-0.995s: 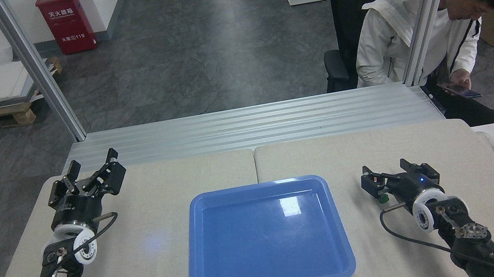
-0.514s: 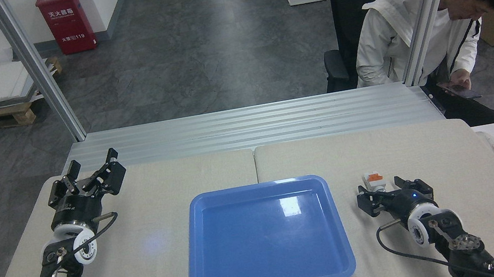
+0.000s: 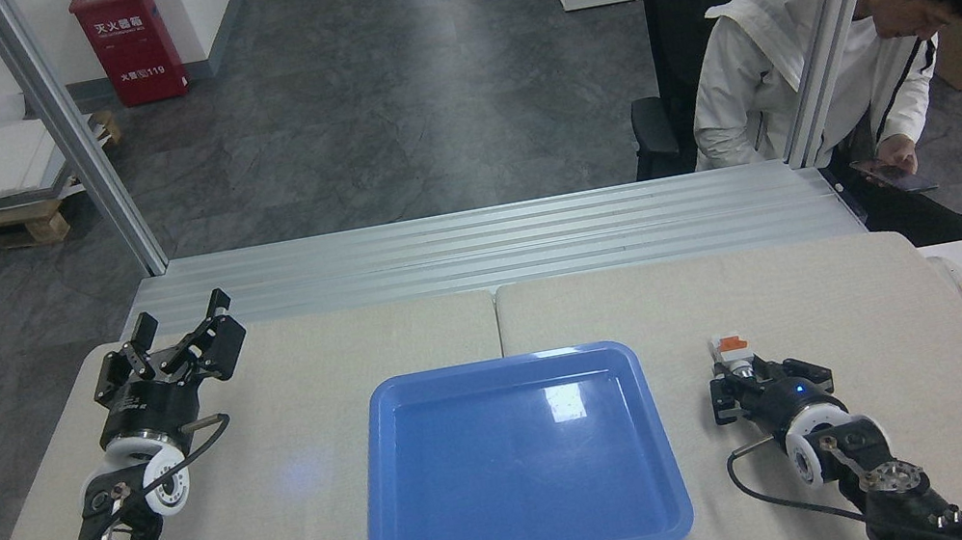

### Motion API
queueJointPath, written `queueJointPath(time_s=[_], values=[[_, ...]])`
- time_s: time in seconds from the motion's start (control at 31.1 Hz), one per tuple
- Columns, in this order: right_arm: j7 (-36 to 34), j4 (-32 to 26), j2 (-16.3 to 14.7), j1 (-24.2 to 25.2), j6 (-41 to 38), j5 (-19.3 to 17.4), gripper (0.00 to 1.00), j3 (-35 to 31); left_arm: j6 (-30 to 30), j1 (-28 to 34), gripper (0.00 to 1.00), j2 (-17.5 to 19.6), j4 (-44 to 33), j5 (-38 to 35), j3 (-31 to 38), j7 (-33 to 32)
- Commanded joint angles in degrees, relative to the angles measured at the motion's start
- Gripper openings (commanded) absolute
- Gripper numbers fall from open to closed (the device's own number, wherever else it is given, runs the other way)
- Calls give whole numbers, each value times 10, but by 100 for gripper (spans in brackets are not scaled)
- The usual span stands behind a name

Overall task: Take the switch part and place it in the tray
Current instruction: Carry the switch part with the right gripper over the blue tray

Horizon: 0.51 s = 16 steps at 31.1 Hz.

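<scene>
Right gripper (image 3: 739,378): resting low on the table (image 3: 836,289), fingers appearing to be closing on the switch part (image 3: 730,349), though whether the grip is firm cannot be told. Switch part: white block with orange piece showing, sticking out just beyond the fingertips. Tray (image 3: 405,517): lying to the gripper's left, near but apart, holding nothing. Left gripper (image 3: 178,338): sitting well left of the tray, fingers spread, holding nothing.

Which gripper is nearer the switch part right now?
Right. The right gripper is at the switch part, right of the tray; the left gripper sits far across the table.
</scene>
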Motion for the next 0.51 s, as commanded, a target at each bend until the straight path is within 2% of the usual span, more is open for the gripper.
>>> queueJointPath(time_s=[0.0,0.13,0.22,0.32,0.39,0.48], values=[[-15,-80,1,1,24,-4,16,-8,0,0,100,0,0,0,0,0],[-11,-239,14,9,52,-6,16,-3,0,0,100,0,0,0,0,0],[51,-324,66,24,81,7,15,17,0,0,100,1,0,0,0,0],[122,-356,108,38,119,44,15,74,0,0,100,1,0,0,0,0],[161,-360,114,47,164,83,16,117,0,0,100,0,0,0,0,0],[210,-360,111,55,231,103,16,152,0,0,100,0,0,0,0,0]])
